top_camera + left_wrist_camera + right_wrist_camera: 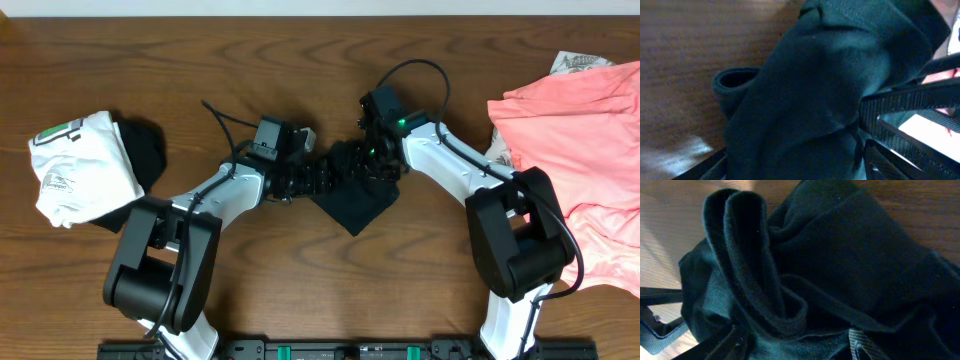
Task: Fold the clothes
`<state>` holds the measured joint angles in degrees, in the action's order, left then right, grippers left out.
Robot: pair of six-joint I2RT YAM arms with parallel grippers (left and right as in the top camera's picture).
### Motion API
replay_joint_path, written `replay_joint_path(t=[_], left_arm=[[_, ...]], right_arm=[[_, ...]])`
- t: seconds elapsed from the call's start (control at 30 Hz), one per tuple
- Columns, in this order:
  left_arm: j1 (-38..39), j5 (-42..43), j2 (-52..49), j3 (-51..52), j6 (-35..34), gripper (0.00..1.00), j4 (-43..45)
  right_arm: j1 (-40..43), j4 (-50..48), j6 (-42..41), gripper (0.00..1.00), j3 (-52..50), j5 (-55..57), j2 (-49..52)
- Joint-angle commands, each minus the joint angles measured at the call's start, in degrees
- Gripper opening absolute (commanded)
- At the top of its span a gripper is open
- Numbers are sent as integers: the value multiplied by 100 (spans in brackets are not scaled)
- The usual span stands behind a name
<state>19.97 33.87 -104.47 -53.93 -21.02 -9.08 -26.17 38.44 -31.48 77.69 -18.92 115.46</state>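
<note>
Bunched black shirt (810, 100) fills the frame over the wooden table (685, 55), loose between the ribbed fingers (910, 102)

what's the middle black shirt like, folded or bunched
Bunched: the black shirt lies in a crumpled heap, with rolled creases showing in both wrist views.

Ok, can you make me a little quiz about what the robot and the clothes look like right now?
1. What colour is the shirt bunched between the left gripper and the right gripper? A) black B) yellow C) blue
2. True or false: the salmon-pink garment lies on the right arm's side of the table.
3. Fill in the gap: the white garment with green print lies partly on a second garment, whose colour is ___.

Key: 1 A; 2 true; 3 black.
</note>
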Motion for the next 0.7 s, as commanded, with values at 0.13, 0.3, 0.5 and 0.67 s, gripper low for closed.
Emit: replay_joint_path(t=[0.13,0.3,0.5,0.67], left_arm=[[-9,-118,-76,46,-247,76,-570],[-7,-455,-76,46,-811,77,-826],[0,-455,-76,46,-975,81,-568],[24,-457,-114,52,-975,82,-354]], right_arm=[[149,48,-103,63,-101,-192,157],[262,101,-105,63,-101,-212,157],[245,144,-105,63,-101,-216,157],[170,142,-105,63,-101,-256,157]])
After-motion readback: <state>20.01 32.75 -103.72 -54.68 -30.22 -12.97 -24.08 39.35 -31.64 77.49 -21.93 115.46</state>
